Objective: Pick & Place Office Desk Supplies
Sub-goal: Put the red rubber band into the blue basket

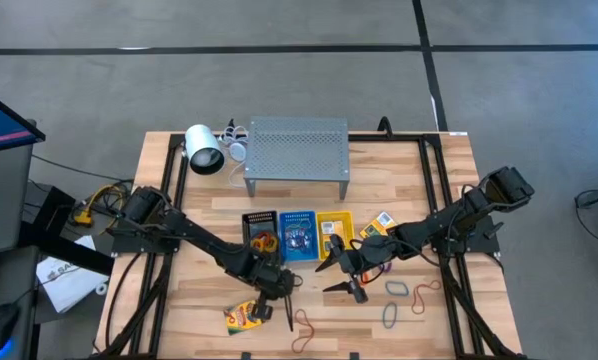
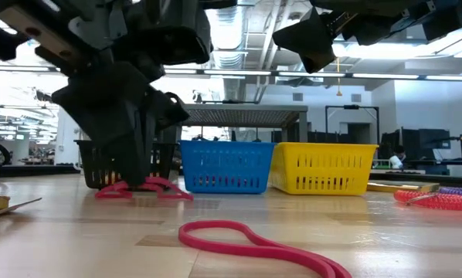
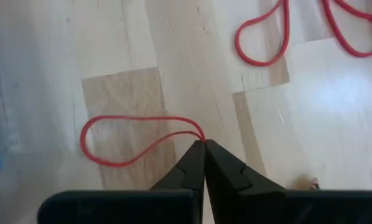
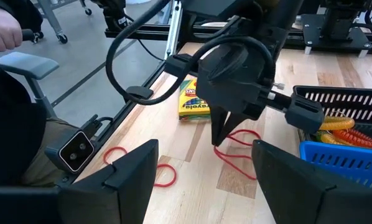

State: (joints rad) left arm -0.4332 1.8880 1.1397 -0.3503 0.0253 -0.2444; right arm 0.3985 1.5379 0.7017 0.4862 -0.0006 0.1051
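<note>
Red band point(image 3: 120, 140) pinched at 1 end by closed left claw point(image 3: 204, 144); lift straight, slowly; right claw point(image 4: 198, 163) open, waiting beside.

A light wooden table point(image 1: 179, 215) of butcher-block planks carries everything. Toward its back stand a grey perforated metal shelf point(image 1: 297, 150) and a white cylinder with a dark end point(image 1: 203, 150). In a row at mid-table sit a black basket point(image 1: 260, 231), a blue basket point(image 1: 297, 232) and a yellow basket point(image 1: 335, 228). Near the front edge lie a crayon box point(image 1: 243, 316), a red rubber band point(image 3: 133, 140) and further loops point(image 1: 397, 290).
</note>
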